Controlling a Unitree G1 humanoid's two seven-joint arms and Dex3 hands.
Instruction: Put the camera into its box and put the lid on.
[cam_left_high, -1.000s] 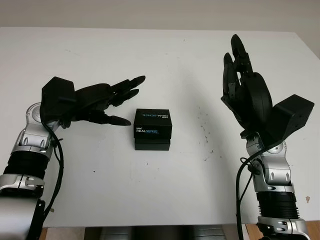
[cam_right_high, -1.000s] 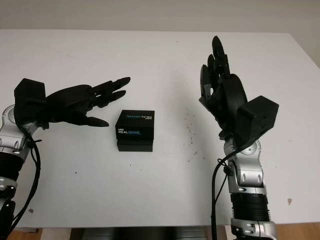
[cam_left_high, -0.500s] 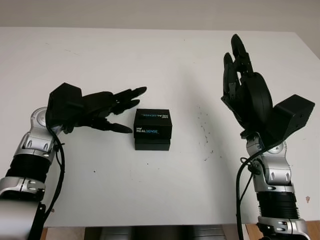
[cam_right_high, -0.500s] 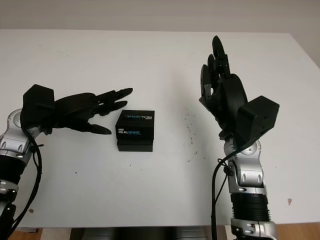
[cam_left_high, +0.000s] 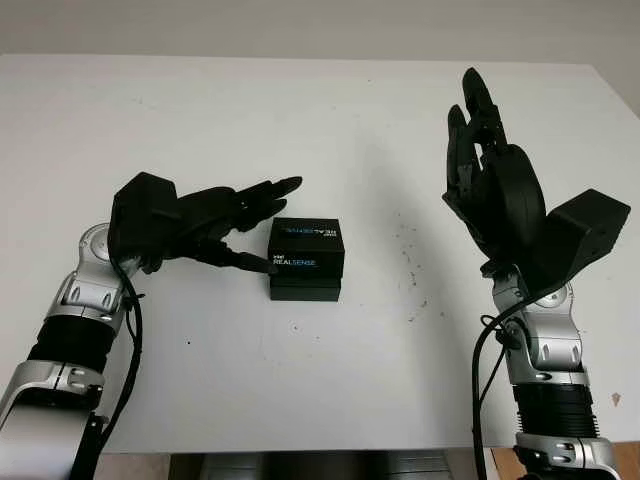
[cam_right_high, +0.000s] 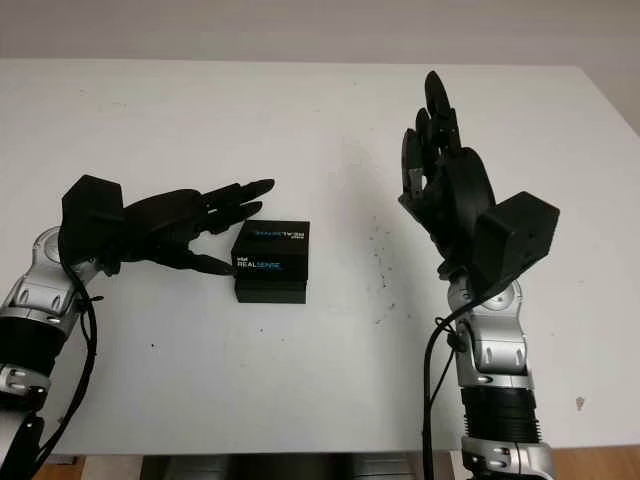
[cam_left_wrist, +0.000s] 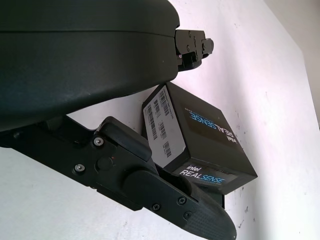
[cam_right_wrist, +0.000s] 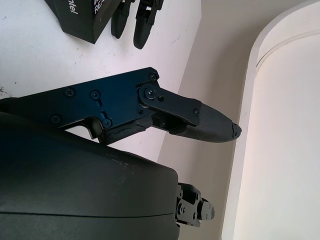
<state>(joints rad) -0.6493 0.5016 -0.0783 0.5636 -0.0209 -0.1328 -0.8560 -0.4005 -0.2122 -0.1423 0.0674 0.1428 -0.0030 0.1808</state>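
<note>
A black box printed "Intel RealSense" stands at the middle of the white table. Its lid sits on the lower part, a little toward the far side, so the inside is hidden. My left hand is open right at the box's left side, its thumb low beside the left wall and the other fingers reaching past the far left corner. In the left wrist view the box lies close between them. My right hand is open, held up above the table to the right of the box.
Small dark specks mark the tabletop between the box and the right arm. The table's front edge runs under both arms. A pale wall stands past the table's far edge.
My left hand has moved right and closed in on the box, from a short gap away to right beside its left wall. The right hand and the box have not moved.
</note>
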